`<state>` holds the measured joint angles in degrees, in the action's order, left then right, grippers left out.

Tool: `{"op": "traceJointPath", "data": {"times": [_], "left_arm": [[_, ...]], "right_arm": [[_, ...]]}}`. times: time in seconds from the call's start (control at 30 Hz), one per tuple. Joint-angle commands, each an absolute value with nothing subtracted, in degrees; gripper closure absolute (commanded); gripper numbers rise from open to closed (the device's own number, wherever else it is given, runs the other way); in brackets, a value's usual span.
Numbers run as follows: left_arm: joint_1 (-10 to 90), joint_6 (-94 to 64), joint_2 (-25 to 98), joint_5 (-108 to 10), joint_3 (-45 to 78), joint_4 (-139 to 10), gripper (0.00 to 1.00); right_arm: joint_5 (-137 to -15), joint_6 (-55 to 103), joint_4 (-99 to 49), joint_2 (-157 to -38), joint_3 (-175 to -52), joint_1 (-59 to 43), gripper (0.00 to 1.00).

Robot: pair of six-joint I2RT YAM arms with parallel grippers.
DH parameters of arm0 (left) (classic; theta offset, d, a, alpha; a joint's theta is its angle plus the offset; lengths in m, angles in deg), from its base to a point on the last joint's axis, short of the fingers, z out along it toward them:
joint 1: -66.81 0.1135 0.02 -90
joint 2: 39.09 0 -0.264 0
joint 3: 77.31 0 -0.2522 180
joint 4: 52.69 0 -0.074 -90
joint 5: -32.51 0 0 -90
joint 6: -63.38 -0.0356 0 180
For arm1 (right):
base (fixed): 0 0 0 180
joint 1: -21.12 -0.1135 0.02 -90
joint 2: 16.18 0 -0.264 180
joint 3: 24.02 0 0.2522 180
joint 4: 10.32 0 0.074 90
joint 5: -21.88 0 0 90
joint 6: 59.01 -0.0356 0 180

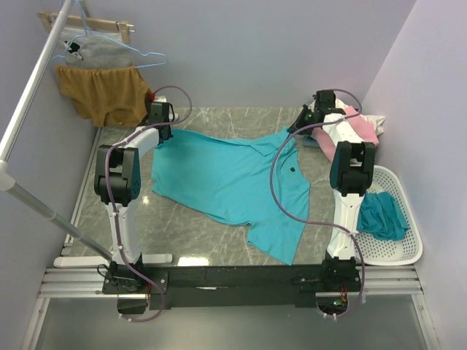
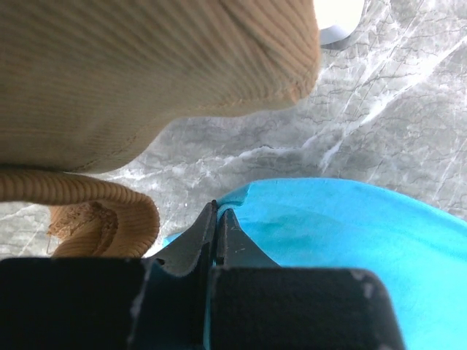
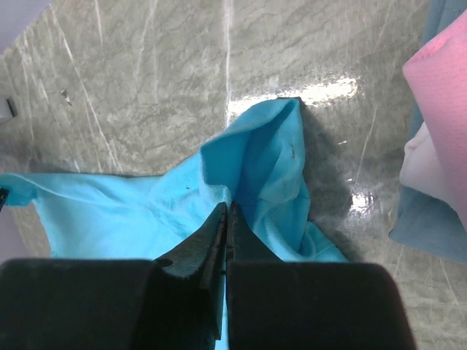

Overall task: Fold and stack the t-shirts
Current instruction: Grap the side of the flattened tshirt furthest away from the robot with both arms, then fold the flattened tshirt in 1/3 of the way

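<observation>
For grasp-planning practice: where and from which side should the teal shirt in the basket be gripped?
Pinch a raised fold atop the shirt, coming straight down. It lies bunched inside the basket, whose walls likely block a sideways approach; no clear hem shows.

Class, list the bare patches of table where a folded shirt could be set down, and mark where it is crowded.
Free: the near-left marble between the left arm and the turquoise shirt; also the far strip behind it. Crowded: the far-right corner with the pink pile, and the basket.
</observation>
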<state>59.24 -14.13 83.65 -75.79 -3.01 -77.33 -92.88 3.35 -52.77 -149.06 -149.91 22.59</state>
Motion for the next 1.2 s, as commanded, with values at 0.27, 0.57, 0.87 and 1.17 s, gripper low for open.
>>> {"op": "traceJointPath", "data": {"times": [0.27,0.57,0.87,1.17], "left_arm": [[61.8,-16.78,76.58,-85.43,-1.08,-76.4,0.99],[64.96,-20.81,79.99,-83.85,-8.88,-78.32,0.99],[65.05,-21.0,82.38,-79.73,-9.7,-79.38,0.99],[64.18,-17.92,76.93,-79.63,-1.53,-80.78,0.99]], "right_arm": [[-94.49,4.27,-48.96,-136.16,-150.1,22.52,1.0],[-97.13,2.87,-54.41,-147.57,-167.31,22.52,1.0],[-100.29,0.93,-53.35,-150.14,-166.9,22.26,1.0],[-98.28,2.78,-49.32,-136.53,-144.85,21.65,1.0]]}}
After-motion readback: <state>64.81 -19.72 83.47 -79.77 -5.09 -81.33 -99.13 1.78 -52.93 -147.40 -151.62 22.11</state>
